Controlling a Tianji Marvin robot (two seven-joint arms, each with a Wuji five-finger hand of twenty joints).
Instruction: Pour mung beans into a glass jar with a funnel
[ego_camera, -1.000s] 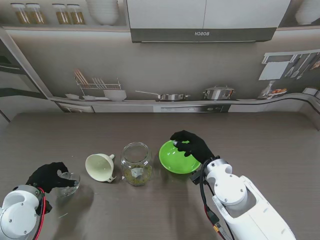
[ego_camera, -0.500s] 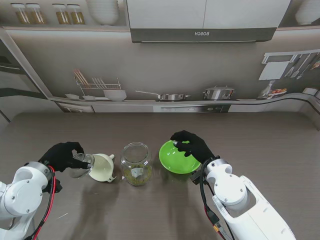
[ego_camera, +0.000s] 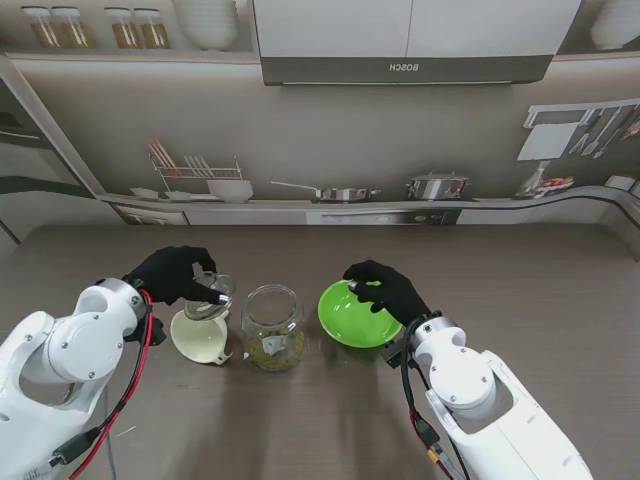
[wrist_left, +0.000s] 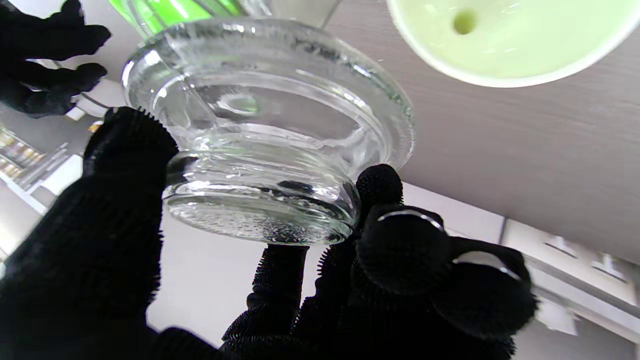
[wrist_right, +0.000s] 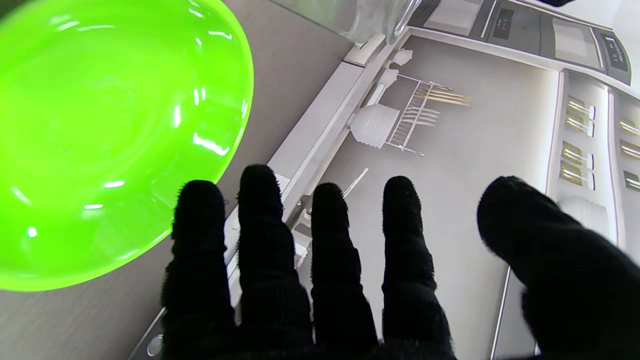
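Note:
My left hand (ego_camera: 168, 276) is shut on a clear glass lid (ego_camera: 212, 285), held in the air over the far edge of the cream funnel (ego_camera: 200, 338). The left wrist view shows the lid (wrist_left: 270, 130) pinched between thumb and fingers (wrist_left: 380, 200), with the funnel (wrist_left: 505, 40) lying on the table past it. The glass jar (ego_camera: 272, 328) stands just right of the funnel, uncovered, with mung beans in its bottom. My right hand (ego_camera: 385, 290) hovers open at the far rim of the empty green bowl (ego_camera: 350, 322). Its fingers (wrist_right: 325, 280) are spread beside the bowl (wrist_right: 100, 140).
The funnel lies on its side, its spout toward the jar. Funnel, jar and bowl form a tight row across the table's middle. A printed kitchen backdrop (ego_camera: 320, 150) rises behind the table's far edge.
My left hand has lifted the glass lid from the near left of the table and carried it farther away and rightward, over the funnel toward the jar. The right hand has stayed still.

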